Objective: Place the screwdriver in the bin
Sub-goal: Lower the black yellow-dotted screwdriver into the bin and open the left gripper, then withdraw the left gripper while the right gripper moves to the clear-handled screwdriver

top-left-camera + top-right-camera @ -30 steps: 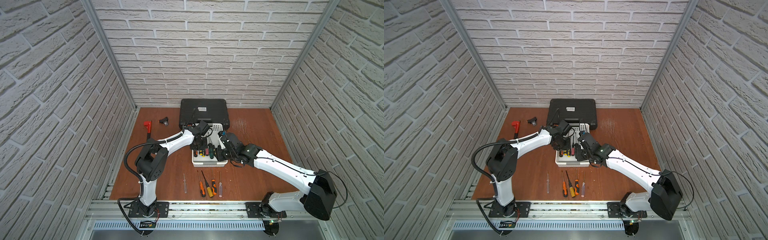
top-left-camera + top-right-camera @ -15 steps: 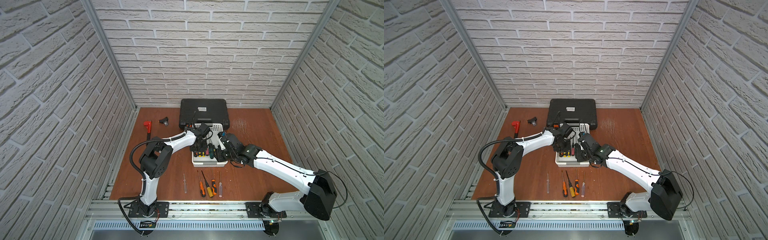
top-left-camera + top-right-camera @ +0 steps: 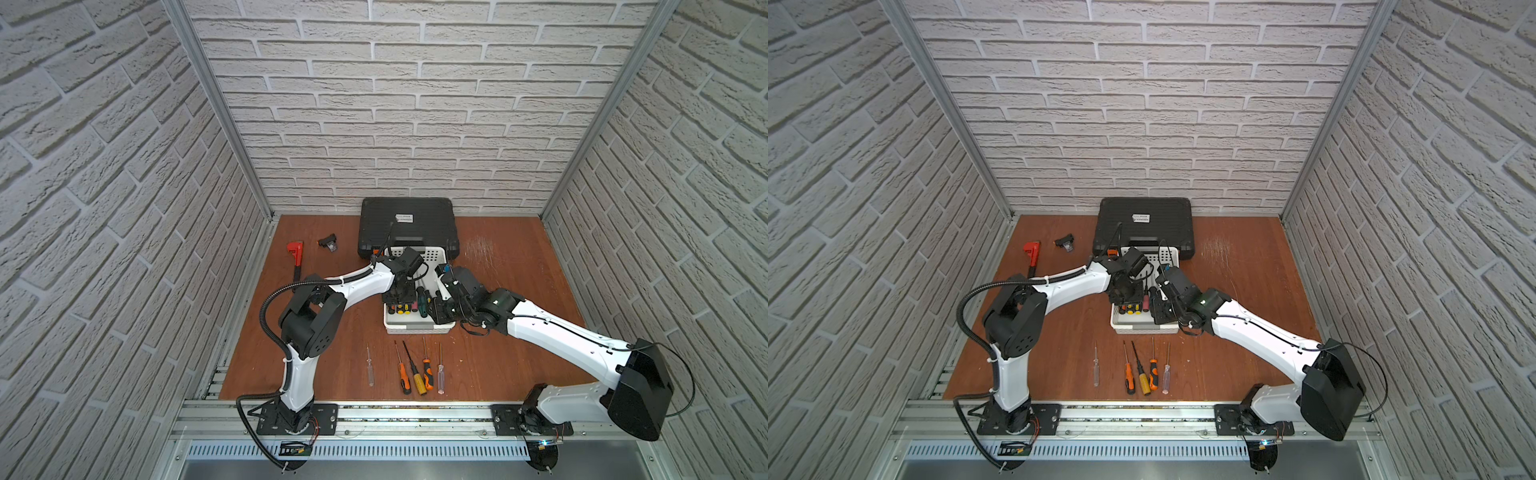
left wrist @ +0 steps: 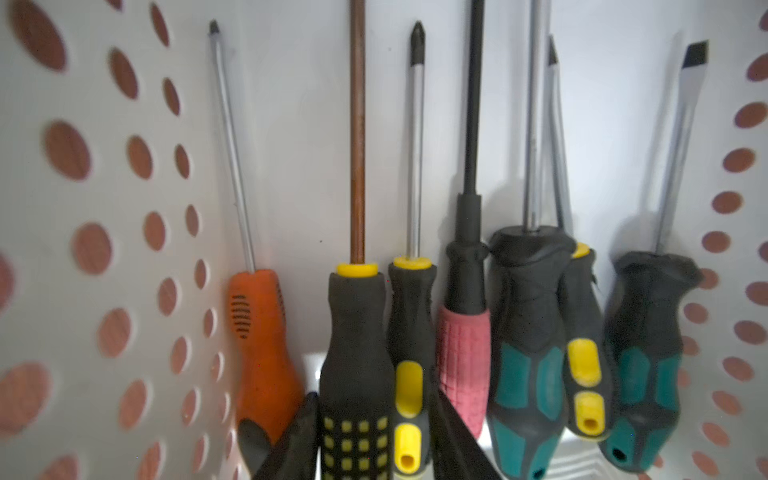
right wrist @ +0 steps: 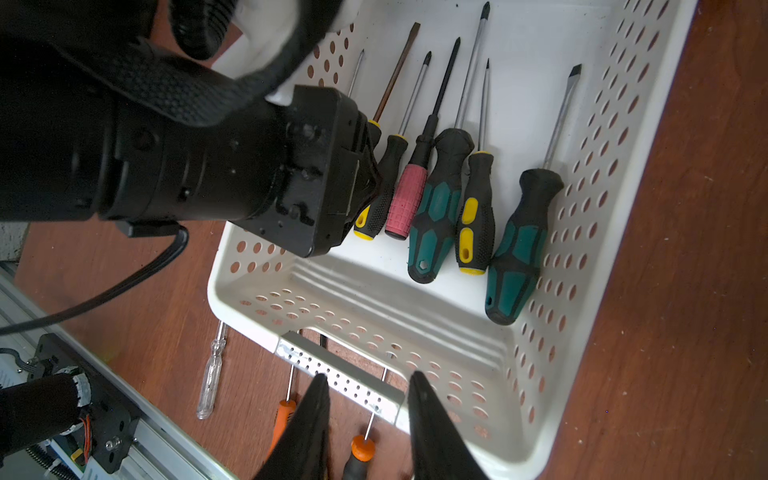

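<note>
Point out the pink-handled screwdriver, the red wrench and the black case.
pink-handled screwdriver (image 5: 406, 203): right wrist view, pink grip.
red wrench (image 3: 295, 249): a top view, red head.
black case (image 3: 432, 226): a top view, ribbed lid.

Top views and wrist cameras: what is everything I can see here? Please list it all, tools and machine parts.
bin: one, white with holes, middle of the table
screwdrivers in the bin: seven; three black-yellow, two teal-black, one orange, one pink; side by side
screwdrivers on the table: five; two clear, two orange, one yellow; a row in front of the bin
tool case: one, black, behind the bin
wrench: one, red, back left
small part: one, black, beside the wrench
table: one, brown wood
left arm, right arm: white and black
left gripper: black, in the bin, fingers either side of black-yellow handles
right gripper: black, jaws apart, empty, at the bin's near end
</note>
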`<action>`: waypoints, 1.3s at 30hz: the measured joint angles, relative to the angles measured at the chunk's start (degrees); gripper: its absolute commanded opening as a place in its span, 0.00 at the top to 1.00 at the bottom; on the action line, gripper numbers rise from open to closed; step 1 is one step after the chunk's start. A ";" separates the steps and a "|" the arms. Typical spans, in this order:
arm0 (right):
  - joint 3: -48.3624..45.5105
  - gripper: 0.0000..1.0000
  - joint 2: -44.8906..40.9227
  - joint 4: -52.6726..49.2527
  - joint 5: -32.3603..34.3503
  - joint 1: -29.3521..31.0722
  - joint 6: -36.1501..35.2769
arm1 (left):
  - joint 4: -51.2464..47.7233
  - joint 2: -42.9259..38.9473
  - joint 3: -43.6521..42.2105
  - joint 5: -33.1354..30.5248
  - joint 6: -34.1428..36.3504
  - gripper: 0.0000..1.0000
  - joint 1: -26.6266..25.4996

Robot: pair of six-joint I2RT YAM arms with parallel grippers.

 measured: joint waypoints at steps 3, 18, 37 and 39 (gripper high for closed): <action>0.09 0.66 0.00 -0.13 0.02 0.00 0.00 | -0.11 -3.13 -0.42 -0.24 0.04 0.56 0.02; 0.52 0.66 -0.20 -2.56 0.68 0.07 0.04 | 1.20 -31.58 -18.53 -2.80 1.55 0.50 0.00; -15.74 0.48 -10.97 -12.94 4.70 19.98 20.61 | 4.13 -47.17 -36.00 -9.92 -2.34 0.46 3.23; -17.81 0.48 -9.86 -11.39 3.74 20.09 23.28 | 4.61 -47.17 -36.39 -9.88 -2.47 0.45 3.89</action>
